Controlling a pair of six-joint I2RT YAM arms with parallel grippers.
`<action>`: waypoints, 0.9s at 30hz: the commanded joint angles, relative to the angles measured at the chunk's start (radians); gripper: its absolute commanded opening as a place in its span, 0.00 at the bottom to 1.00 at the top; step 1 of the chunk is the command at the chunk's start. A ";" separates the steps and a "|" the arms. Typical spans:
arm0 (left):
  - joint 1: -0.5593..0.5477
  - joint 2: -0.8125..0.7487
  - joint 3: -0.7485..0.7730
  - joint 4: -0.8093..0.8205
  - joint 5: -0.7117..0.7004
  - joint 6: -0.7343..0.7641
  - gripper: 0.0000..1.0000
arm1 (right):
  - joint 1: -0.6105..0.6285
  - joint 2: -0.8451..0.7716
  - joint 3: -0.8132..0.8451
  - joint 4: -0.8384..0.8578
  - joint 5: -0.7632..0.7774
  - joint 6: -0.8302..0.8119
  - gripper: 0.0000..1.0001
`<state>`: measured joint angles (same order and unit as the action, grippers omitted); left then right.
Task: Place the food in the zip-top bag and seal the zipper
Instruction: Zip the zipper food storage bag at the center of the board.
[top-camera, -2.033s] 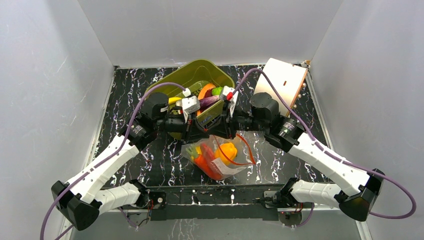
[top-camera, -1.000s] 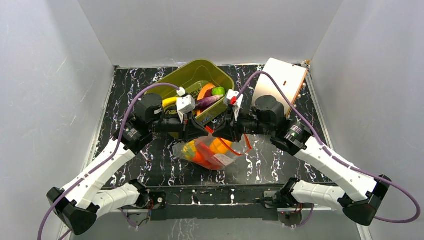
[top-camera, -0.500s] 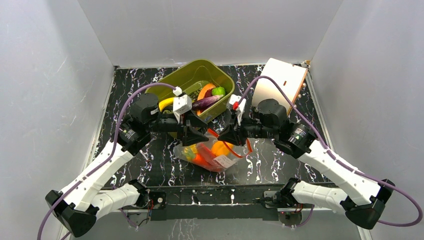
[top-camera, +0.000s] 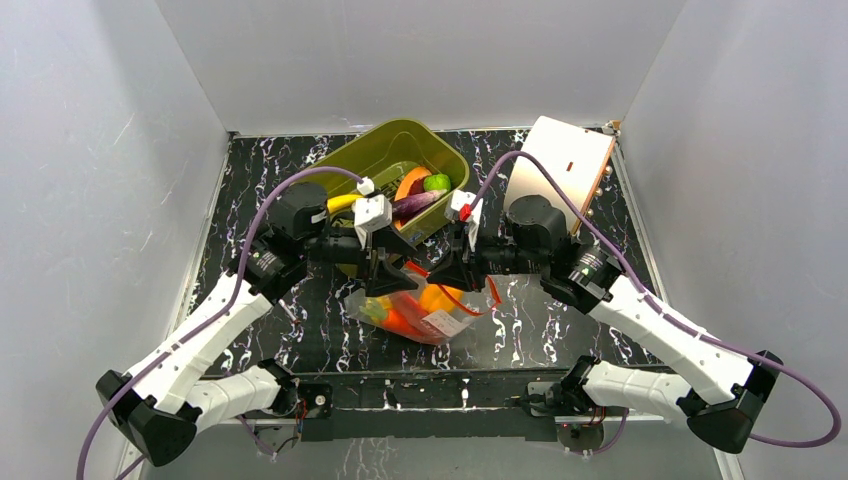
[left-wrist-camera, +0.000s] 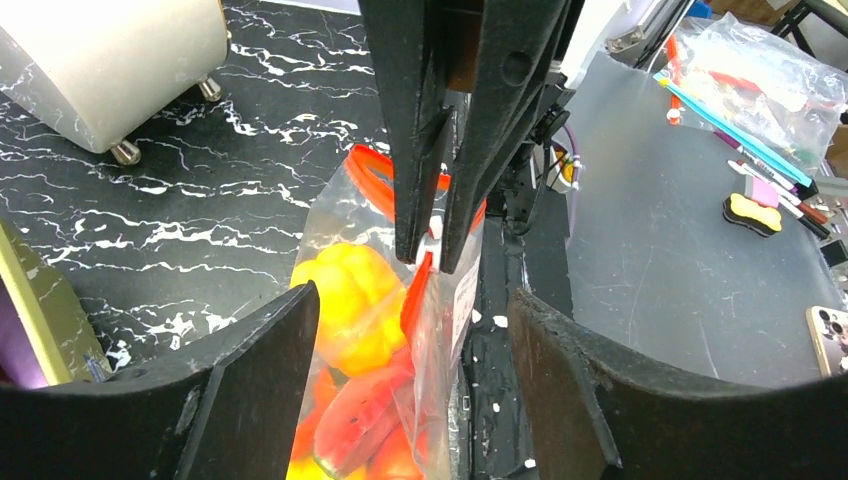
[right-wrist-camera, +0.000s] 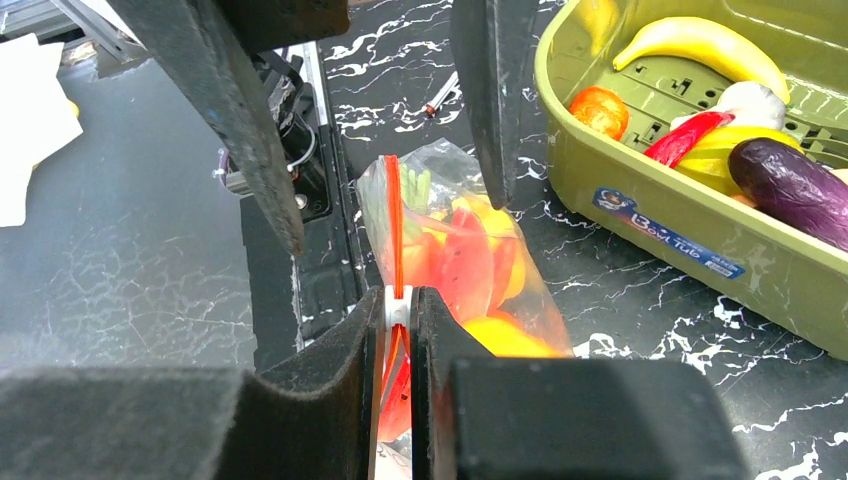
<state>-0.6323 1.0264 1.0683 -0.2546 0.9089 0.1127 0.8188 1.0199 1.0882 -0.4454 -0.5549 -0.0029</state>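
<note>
Two hands we find at desk (top-camera: 320, 330) centre, left hand (left-wrist-camera: 410, 320) spread open astride the zip-top bag (right-wrist-camera: 440, 170), right hand (right-wrist-camera: 398, 300) pinched on the zipper (right-wrist-camera: 393, 215), perhaps its slider, food (left-wrist-camera: 345, 300) inside, bag at six o'clock of the green tub (right-wrist-camera: 680, 235).

You're in a robotics lab test cell, not a home. White panel walls (top-camera: 110, 200) box in a black marbled tabletop (top-camera: 250, 190). The left arm (top-camera: 200, 340) and right arm (top-camera: 660, 330) are bolted at its near edge, trailing purple cables (top-camera: 262, 235). Beyond it, a grey surface (left-wrist-camera: 680, 250) holds bagged supplies (left-wrist-camera: 760, 60) and a phone (left-wrist-camera: 828, 340).
</note>
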 joint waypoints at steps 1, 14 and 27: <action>0.003 0.011 0.031 0.006 0.037 0.023 0.65 | 0.002 -0.007 0.031 0.087 -0.033 -0.012 0.00; 0.003 -0.001 0.012 0.020 0.048 0.065 0.00 | 0.001 -0.014 0.006 0.099 -0.028 -0.004 0.00; 0.005 -0.074 0.029 0.077 -0.136 0.030 0.00 | 0.002 -0.077 -0.028 0.010 0.064 -0.045 0.00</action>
<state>-0.6334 0.9981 1.0676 -0.2352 0.8379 0.1474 0.8188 0.9886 1.0763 -0.4141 -0.5285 -0.0193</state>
